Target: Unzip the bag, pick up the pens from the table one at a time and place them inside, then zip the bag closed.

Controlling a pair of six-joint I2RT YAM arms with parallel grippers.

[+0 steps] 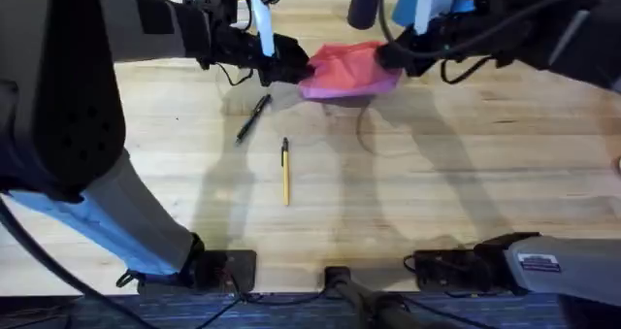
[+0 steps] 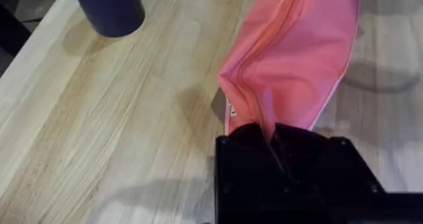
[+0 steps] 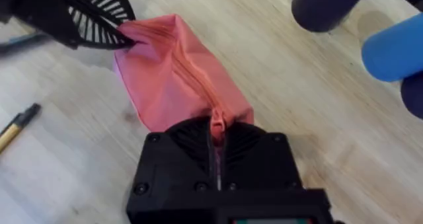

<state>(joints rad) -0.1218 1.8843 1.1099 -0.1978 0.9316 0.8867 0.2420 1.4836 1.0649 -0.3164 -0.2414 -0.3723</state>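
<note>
Both arms are reaching out to the far edge of the tabletop, and between them they are holding the pink pencil pouch up off the wood, with its shadow falling on the planks just beneath it. The left gripper is pinching the pouch's left end; in the left wrist view its black fingers are pressing together on a bunched fold of the pink fabric, with the zipper seam running away from them along the pouch. A dark blue cylinder is standing on the table farther off in that view.

Nearer the middle of the tabletop, the two pens are lying loose on the wood, well apart from the pouch. The black pen is lying at a slant, just this side of the left gripper. The yellow-tan pen is lying a little to its right and closer to the near edge, pointing almost straight front to back, dark end away from the arms' bases.

The right gripper is gripping the pouch's right end. In the right wrist view its jaws are closing on the zipper end, where a small pink tab is showing between them, and the zipper line is running from there across to the left gripper at the opposite end. The zipper is looking closed along the length that shows.
</note>
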